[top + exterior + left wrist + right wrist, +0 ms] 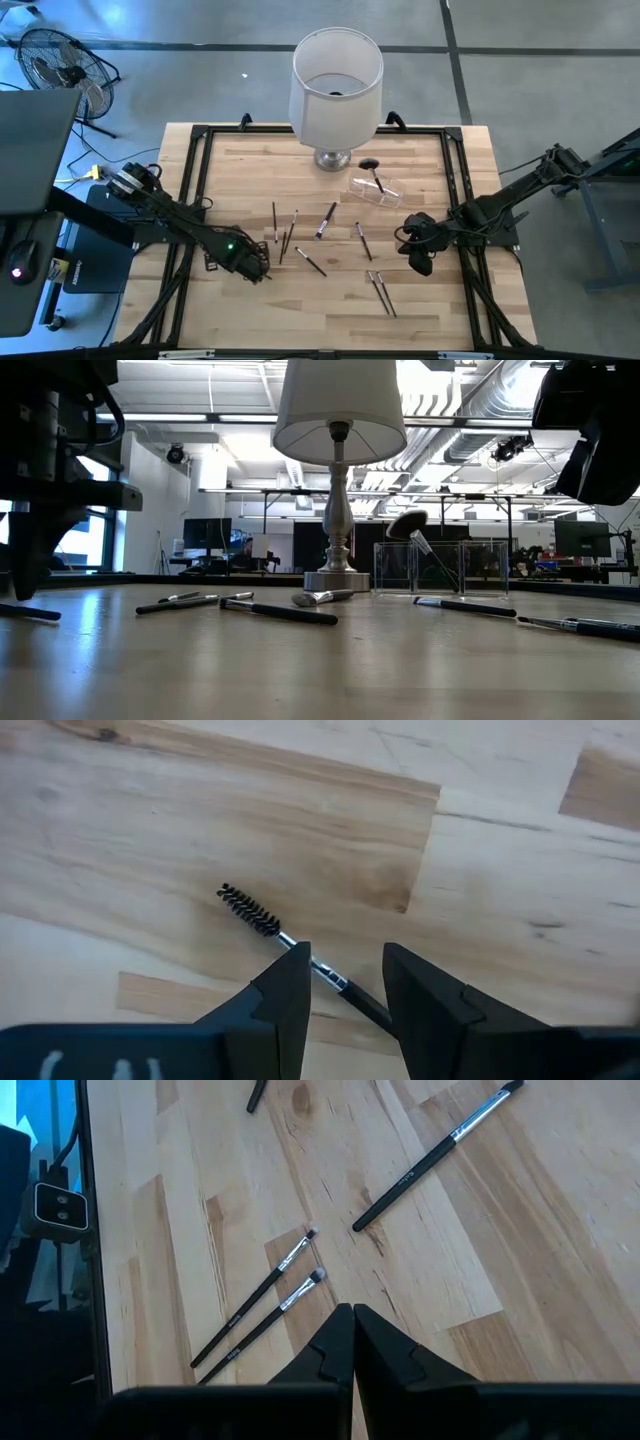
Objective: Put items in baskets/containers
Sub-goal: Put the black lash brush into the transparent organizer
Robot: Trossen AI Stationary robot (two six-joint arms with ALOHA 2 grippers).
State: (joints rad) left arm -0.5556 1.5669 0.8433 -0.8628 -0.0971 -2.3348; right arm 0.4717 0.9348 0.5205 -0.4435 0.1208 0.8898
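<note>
At the lower left of the high view the left tool [256, 268] sits low over the table [250, 320], its fingers [290, 990] spread on either side of a spoolie brush [275, 930] lying flat on the wood. The right tool [421, 262], right of centre, is pressed together and holds nothing, with two thin brushes [262, 1308] just ahead of it. The clear holder [375, 190] lies near the lamp base [333, 160], a fluffy black brush [372, 168] leaning in it, while other brushes [300, 235] are scattered mid-table.

White lampshade [337, 85] – black brushes [323, 224] – pale wood table [330, 300].
</note>
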